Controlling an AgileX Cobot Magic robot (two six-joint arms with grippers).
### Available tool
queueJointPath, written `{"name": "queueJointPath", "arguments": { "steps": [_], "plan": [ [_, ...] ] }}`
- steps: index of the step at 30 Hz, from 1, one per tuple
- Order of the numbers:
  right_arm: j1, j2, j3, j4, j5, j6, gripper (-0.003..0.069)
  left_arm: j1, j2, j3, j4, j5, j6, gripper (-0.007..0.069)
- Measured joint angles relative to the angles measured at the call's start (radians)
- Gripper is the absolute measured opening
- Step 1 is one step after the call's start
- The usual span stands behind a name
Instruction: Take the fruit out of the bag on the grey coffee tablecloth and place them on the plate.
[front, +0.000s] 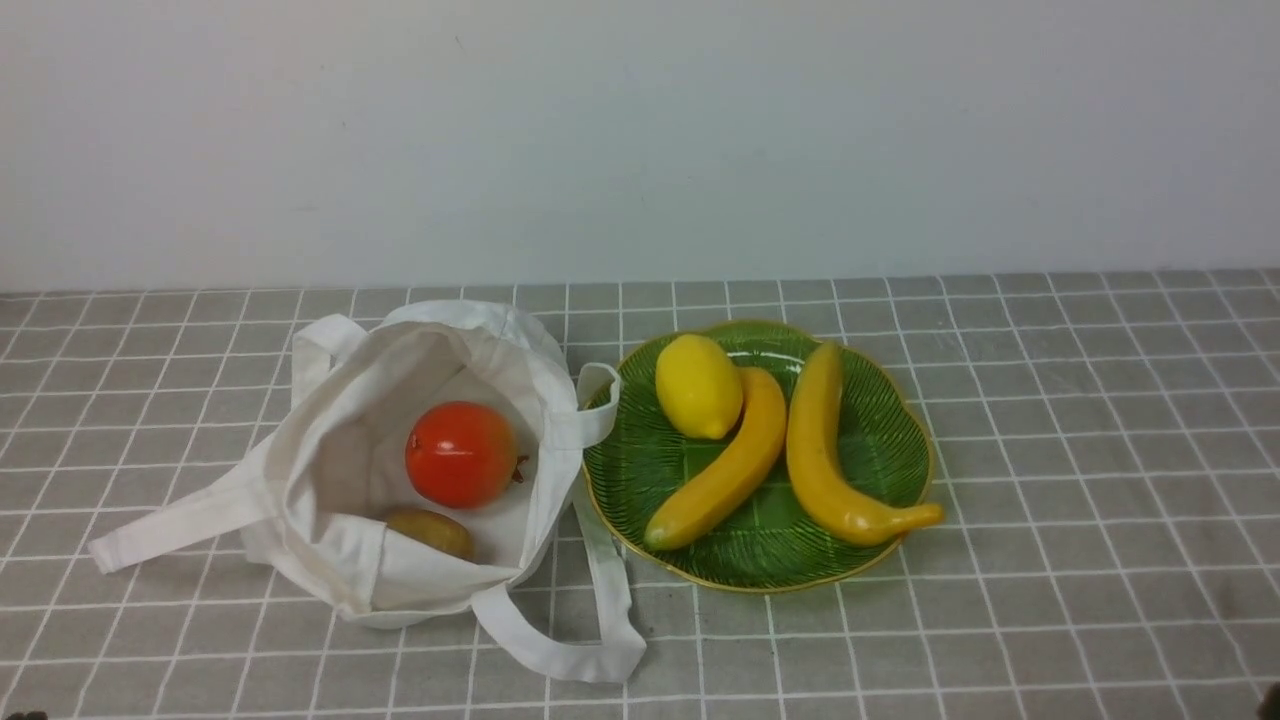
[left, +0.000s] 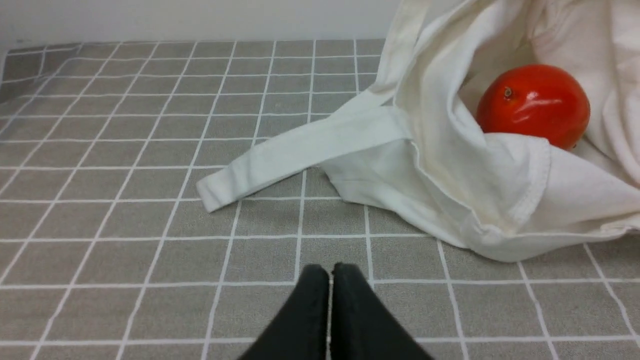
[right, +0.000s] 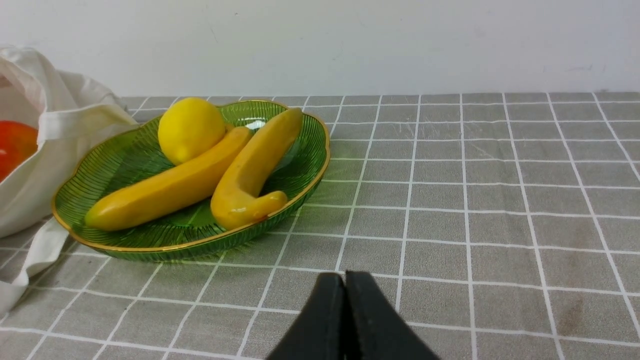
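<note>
The off-white bag (front: 330, 470) lies open on the grey tablecloth (front: 1050, 560), left of the green plate (front: 880, 450). Inside it sit the red-orange fruit (front: 460, 453) and the brown kiwi-like fruit (front: 432, 530). The lemon (front: 698, 386) rests on the plate beside two bananas (front: 725, 465). My left gripper (left: 330, 272) is shut and empty, over the cloth short of the bag (left: 450, 165); the red-orange fruit (left: 534, 105) shows there. My right gripper (right: 345, 280) is shut and empty, over the cloth short of the plate (right: 125, 160) with the lemon (right: 190, 129).
The bag's strap handles (front: 570, 640) trail over the cloth at its front and left (front: 170, 525). A white wall (front: 640, 130) runs along the back of the table. Bare cloth lies right of the plate.
</note>
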Motion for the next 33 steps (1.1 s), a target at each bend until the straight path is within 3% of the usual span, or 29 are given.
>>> {"name": "queueJointPath", "arguments": {
  "steps": [5,33],
  "plan": [
    [0.000,0.000,0.000,0.000,0.000,0.000,-0.0015,-0.047,0.000,0.000,0.000,0.001,0.000,-0.0008],
    [0.000,0.000,0.000,0.000,0.000,0.000,-0.0015,-0.050,0.000,0.000,-0.001,0.001,-0.001,-0.0008]
  ]
}}
